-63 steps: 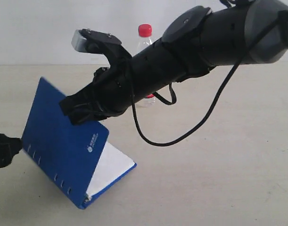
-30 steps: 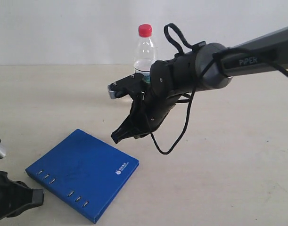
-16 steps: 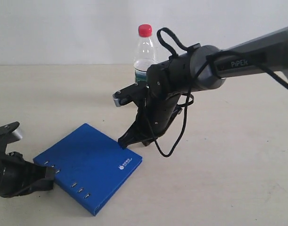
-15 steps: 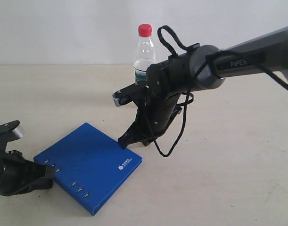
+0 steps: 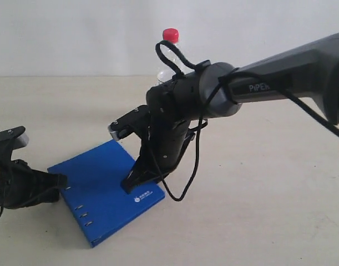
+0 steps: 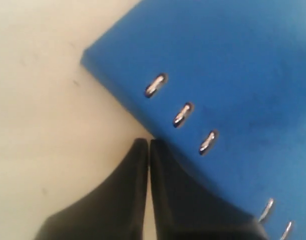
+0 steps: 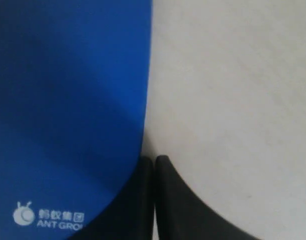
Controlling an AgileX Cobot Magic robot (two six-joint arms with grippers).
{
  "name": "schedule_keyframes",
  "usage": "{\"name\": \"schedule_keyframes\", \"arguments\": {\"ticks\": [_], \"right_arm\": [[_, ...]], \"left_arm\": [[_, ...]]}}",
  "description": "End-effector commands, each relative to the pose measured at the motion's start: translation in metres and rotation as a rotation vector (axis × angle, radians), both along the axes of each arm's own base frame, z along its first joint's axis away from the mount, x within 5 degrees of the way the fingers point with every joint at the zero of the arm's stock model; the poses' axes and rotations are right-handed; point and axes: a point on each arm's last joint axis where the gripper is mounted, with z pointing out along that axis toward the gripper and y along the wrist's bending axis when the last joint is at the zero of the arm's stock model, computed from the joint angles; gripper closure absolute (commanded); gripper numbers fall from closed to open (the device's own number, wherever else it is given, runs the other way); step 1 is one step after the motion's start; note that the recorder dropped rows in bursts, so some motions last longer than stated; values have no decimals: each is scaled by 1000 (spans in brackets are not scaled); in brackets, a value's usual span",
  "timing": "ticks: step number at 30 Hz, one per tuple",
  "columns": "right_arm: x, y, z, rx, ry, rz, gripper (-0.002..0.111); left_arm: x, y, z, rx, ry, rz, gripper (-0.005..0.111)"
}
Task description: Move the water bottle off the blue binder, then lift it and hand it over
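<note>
Exterior: the binder [image 5: 97,188] lay flat on the table [image 5: 269,210]; the bottle [image 5: 170,35] stood behind the right arm [image 5: 213,100], base hidden. Left wrist: the left gripper [image 6: 148,145] had its jaws pressed together, empty, tips at the binder's slotted edge. Right wrist: the right gripper [image 7: 154,160] likewise, at the binder's edge near the logo [image 7: 47,217].

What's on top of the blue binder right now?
Only the right gripper, shut, at the logo edge of the blue binder; its arm hides some of the cover. The water bottle stands farther back, mostly hidden by that arm.
</note>
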Motion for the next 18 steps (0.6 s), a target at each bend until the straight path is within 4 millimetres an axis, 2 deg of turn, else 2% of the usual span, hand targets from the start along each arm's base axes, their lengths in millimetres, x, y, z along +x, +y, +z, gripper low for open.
{"name": "schedule_keyframes", "arguments": {"ticks": [1, 4, 12, 18], "right_arm": [[-27, 6, -25, -95, 140, 41, 108], [-37, 11, -22, -86, 182, 68, 108], [-46, 21, 3, 55, 238, 113, 108], [-35, 14, 10, 57, 190, 84, 108]], "left_arm": [[11, 2, -9, 40, 15, 16, 102], [19, 1, -4, 31, -11, 24, 102], [28, -4, 3, -16, -42, -6, 102], [26, -5, 3, -18, -39, -42, 102]]}}
